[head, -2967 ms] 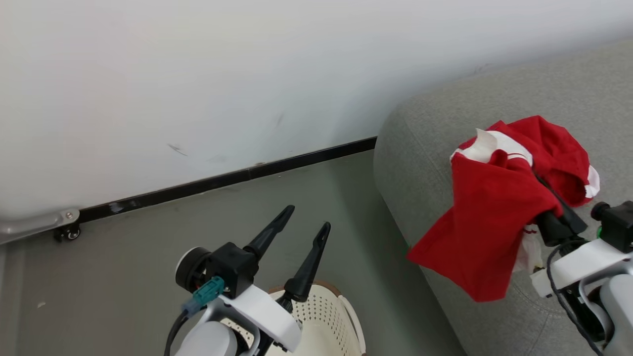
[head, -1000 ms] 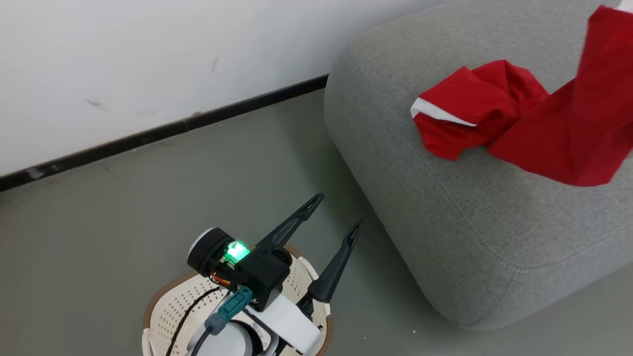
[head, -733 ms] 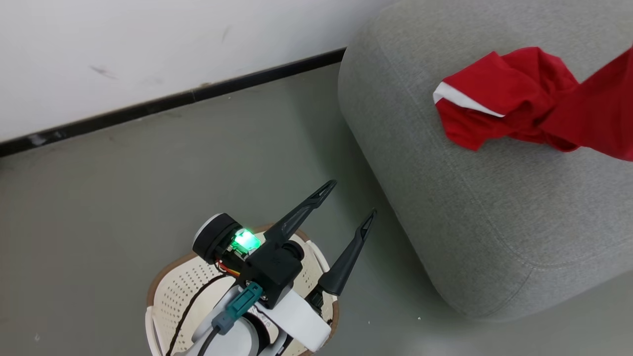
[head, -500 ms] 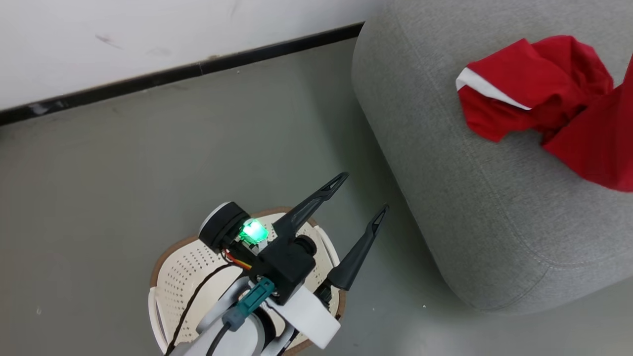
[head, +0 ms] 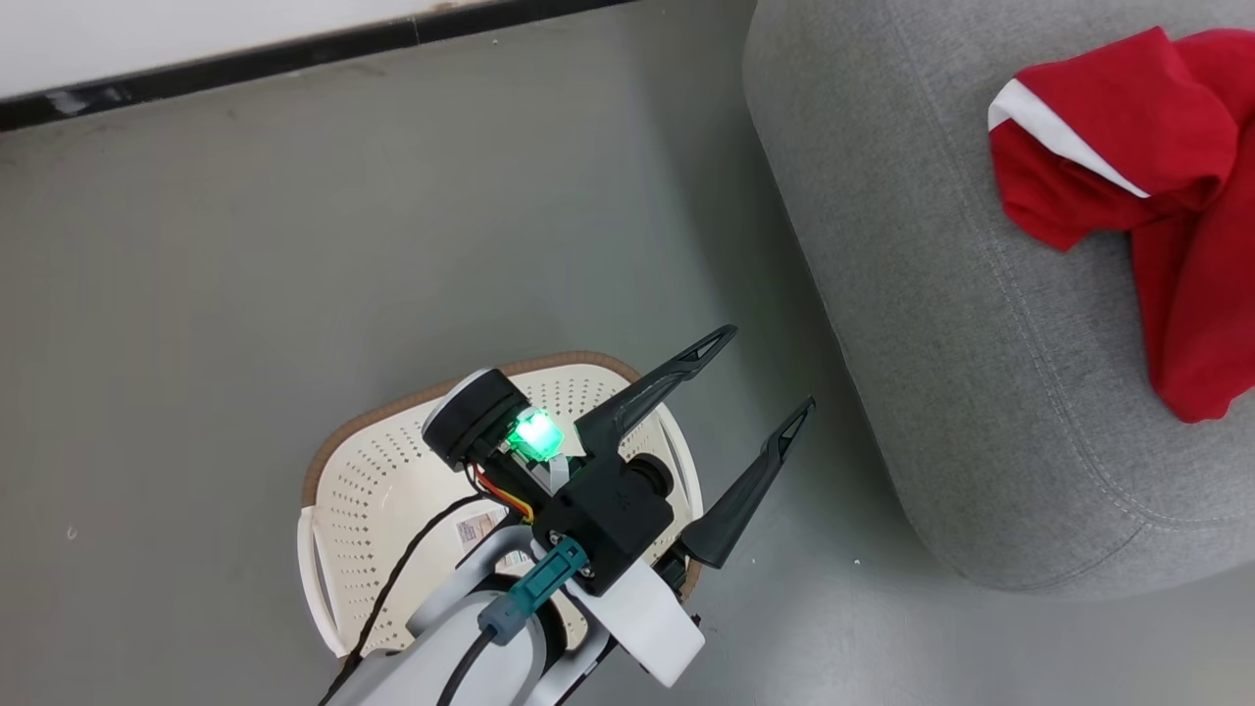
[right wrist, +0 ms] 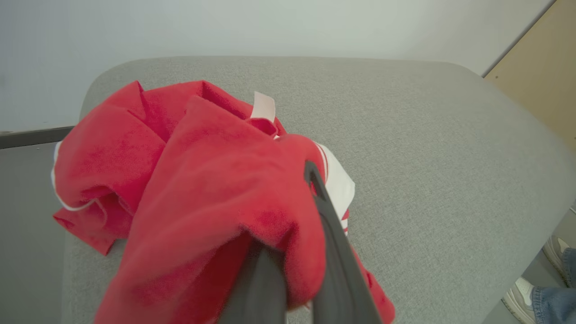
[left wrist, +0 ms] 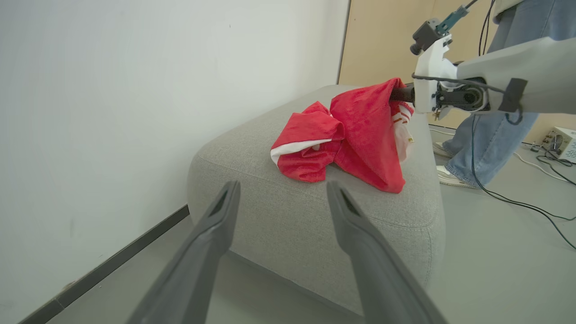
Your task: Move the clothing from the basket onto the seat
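Nearly done, as I judge it. My right gripper [left wrist: 399, 94] is clamped on one red garment, whose loose end drapes down onto the grey sofa [head: 931, 324]. The rest of the clothing [head: 1118, 127] lies crumpled on the cushion beside it, at about two o'clock in my head view. My left gripper [head: 766, 369] hovers above the laundry basket [head: 382, 490] at six o'clock, fingers spread wide and holding nothing. What I can see of the basket's inside is bare perforated plastic with a small label. My own arm hides part of the bottom, so I cannot swear it is cleared. What seems left is letting go of the held garment, then checking the basket.

The sofa top is broad, woven and softly rounded, and the cloth sits close to its edge. The grey floor [head: 294, 245] is smooth, and a black skirting [head: 294, 44] runs along the white wall at eleven o'clock. From my left wrist, a person's jeans [left wrist: 490, 139] stand at two o'clock past the sofa, with cables [left wrist: 517, 198] trailing on the floor.
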Tool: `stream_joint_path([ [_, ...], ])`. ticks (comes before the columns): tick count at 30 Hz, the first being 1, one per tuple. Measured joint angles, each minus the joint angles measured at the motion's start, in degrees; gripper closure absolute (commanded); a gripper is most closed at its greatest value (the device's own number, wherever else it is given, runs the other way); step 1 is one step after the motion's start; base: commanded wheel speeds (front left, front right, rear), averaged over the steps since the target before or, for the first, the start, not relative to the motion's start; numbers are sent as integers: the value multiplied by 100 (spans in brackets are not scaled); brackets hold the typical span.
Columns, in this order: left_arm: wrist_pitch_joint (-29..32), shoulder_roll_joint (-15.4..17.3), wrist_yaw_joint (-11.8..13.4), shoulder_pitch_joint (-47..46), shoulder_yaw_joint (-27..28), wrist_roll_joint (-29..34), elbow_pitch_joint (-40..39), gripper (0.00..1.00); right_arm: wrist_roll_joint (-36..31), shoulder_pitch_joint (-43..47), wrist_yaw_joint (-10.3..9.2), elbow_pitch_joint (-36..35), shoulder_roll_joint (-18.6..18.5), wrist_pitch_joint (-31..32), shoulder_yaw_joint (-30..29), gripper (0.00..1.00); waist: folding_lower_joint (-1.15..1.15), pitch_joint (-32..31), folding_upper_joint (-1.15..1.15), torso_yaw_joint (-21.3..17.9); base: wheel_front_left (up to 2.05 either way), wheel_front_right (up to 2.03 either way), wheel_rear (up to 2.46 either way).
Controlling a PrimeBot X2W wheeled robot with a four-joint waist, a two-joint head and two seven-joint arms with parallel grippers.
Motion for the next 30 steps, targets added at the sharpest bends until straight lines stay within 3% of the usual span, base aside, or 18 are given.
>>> stream_joint_path([
  [5,7,34,-10,-109,-13,0,2,0,-130,23,0,204,149,-169,-105,100,0,180,0,27,0,0,0],
  [7,7,67,-47,-157,-11,0,4,0,-165,22,0,254,212,-210,-204,80,0,240,0,27,0,0,0],
  [8,8,80,-49,-182,-11,0,4,0,-166,19,-1,282,241,-219,-242,62,0,267,0,25,0,0,0],
  [10,8,97,-49,-209,-7,2,5,0,-168,1,0,321,310,-240,-297,39,0,315,0,16,0,0,0],
  [11,8,103,-51,-219,-4,3,5,0,-164,-10,-1,330,355,-272,-325,16,0,338,0,9,0,0,0],
  [12,8,121,-51,-226,4,5,7,0,-159,-25,-1,337,401,-293,-333,0,0,358,0,-1,0,0,0],
  [16,-2,183,-52,-275,35,9,108,0,-40,-97,0,387,588,-448,-391,0,0,370,0,-74,0,0,0],
  [30,-180,172,-57,-275,47,-62,333,0,219,298,-1,258,567,-706,-79,0,0,152,0,-305,0,0,0],
])
